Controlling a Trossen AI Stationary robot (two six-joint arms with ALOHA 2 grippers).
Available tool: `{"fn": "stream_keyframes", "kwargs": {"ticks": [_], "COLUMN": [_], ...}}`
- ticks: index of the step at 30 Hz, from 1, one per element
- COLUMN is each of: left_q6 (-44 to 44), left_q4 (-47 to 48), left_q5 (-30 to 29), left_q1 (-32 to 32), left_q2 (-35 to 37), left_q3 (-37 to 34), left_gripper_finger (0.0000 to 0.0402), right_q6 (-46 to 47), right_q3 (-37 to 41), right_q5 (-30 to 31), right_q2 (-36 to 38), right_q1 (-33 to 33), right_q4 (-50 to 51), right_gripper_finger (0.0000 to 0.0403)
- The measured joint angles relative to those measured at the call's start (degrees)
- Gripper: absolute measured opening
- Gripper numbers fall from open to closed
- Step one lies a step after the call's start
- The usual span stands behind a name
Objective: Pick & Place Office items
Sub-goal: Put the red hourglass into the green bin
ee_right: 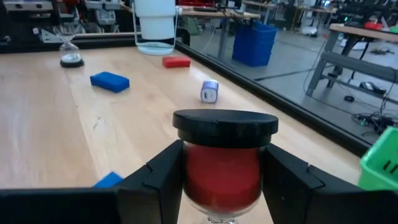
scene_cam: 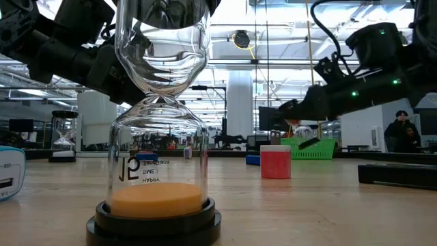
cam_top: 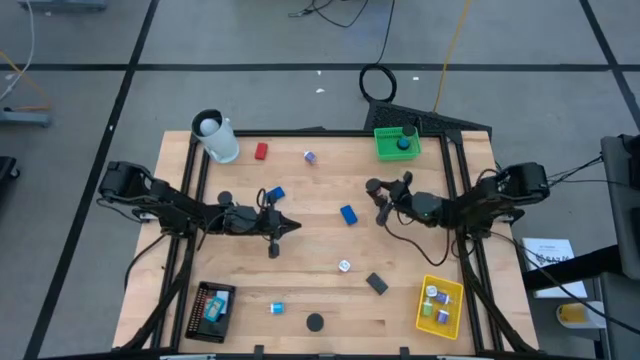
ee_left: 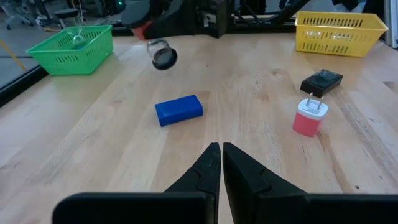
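Right wrist view: right gripper (ee_right: 222, 186) clamping a red-sand hourglass (ee_right: 225, 127) by its glass body, black cap left free, a hold suiting carriage to a tray. Left gripper (ee_left: 221, 165), fingers pressed together and empty, pointing at a blue block (ee_left: 179, 110) lying loose mid-table. Green tray (cam_top: 385, 150) holding one dark-blue piece; black tray (cam_top: 196, 310) holding a teal one; yellow tray (cam_top: 425, 315) holding several small pieces, perhaps clips.

Two dark arms, matte black links throughout.
Left arm (cam_top: 165, 205) and right arm (cam_top: 480, 200): chunky black joint housings, thin black cables looping alongside. Green indicator LEDs lit on the right arm's housing in the low view. Fingers (ee_left: 205, 171) are black, wedge-shaped, tapering to narrow tips, on a flat black crossbar.
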State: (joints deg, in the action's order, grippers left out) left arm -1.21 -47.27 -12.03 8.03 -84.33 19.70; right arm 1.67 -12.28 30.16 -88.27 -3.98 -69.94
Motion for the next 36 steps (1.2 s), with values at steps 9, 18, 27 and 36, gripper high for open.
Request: {"fn": "stream_keyframes", "kwargs": {"ticks": [9, 18, 27, 36], "left_q6": [0.0, -0.1, -0.1, -0.1], "left_q4": [0.4, 0.5, 0.5, 0.6], "left_q5": [0.0, 0.0, 0.1, 0.1], "left_q1": [0.0, 0.0, 0.0, 0.0], "left_q2": [0.0, 0.0, 0.0, 0.0], "left_q3": [0.0, 0.0, 0.0, 0.0], "left_gripper_finger": [0.0026, 0.0026, 0.0026, 0.0026], "right_q6": [-3.9, -4.0, -2.4, -2.3], "right_q3": [-5.3, -5.8, -5.9, -5.9], "right_q5": [-3.5, -6.4, -6.4, -6.3], "right_q2": [-12.1, -20.6, -21.2, -21.2], "right_q1": [-3.3, -4.7, -5.4, -5.4], "right_q4": [-10.8, -19.6, -18.5, -18.3], "right_gripper_finger": [0.0164, 0.0167, 0.0179, 0.0198]}}
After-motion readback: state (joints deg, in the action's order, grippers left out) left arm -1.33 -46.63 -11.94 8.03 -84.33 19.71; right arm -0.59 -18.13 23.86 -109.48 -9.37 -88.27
